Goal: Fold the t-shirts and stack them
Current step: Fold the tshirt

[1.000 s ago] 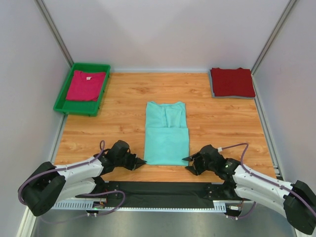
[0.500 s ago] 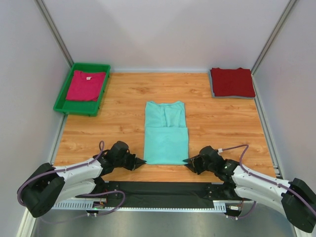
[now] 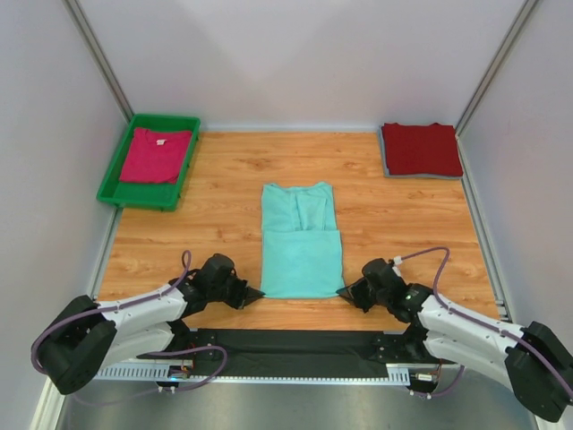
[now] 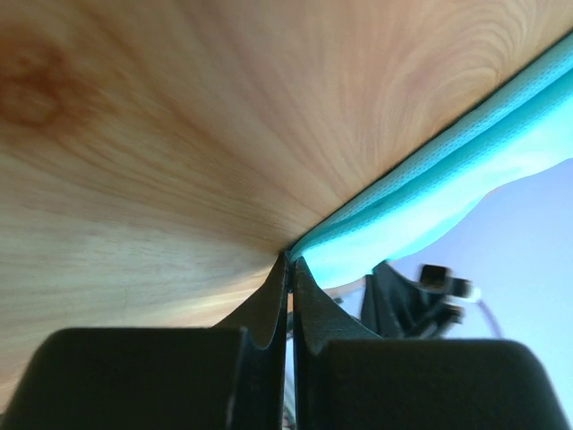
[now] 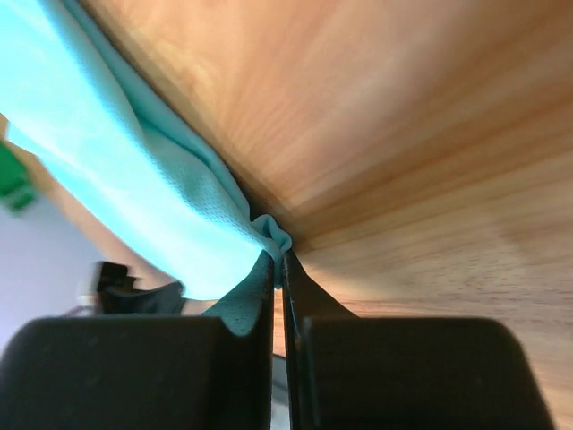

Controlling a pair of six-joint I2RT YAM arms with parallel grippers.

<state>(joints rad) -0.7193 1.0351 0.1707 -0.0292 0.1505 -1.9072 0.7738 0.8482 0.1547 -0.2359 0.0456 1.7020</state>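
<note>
The mint-teal t-shirt (image 3: 302, 242) lies partly folded in a long rectangle at the middle of the wooden table, collar end away from me. My left gripper (image 3: 260, 292) is shut on its near left corner, low on the wood; in the left wrist view the gripper (image 4: 291, 260) meets the teal hem (image 4: 448, 170) at its tips. My right gripper (image 3: 342, 291) is shut on the near right corner; in the right wrist view a small bunch of teal cloth (image 5: 116, 170) sits pinched at the gripper (image 5: 279, 251). The dark red t-shirt (image 3: 421, 149) lies folded at the far right. The magenta-pink t-shirt (image 3: 157, 154) lies in the tray.
A green plastic tray (image 3: 143, 202) stands at the far left corner. Pale walls with metal posts close in the table on three sides. A black mat (image 3: 295, 345) and the arm bases run along the near edge.
Both grippers have closed on the teal shirt's near corners. The right gripper slid in towards the hem as it shut. The shirt's near edge shifted slightly.
</note>
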